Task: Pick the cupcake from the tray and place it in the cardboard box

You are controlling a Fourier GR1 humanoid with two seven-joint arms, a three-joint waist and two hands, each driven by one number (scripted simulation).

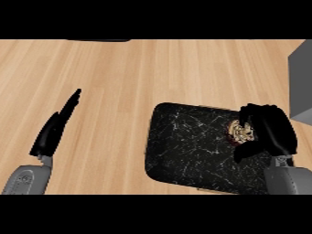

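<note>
Cupcake [240,130] at right edge of black tray [185,146] — right hand [270,130] curled around it, partly hiding it. Grey box [310,87] just beyond hand, right. Left hand [56,125] straight-fingered, released, on wooden worktop [151,73] — well left of tray.

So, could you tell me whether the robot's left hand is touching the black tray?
No: the left hand rests open on the wooden counter, well apart from the tray, while the right hand curls round the cupcake.

left hand [56,125]: fingers straight, resting at left | right hand [270,130]: fingers curled, closed downward
</note>
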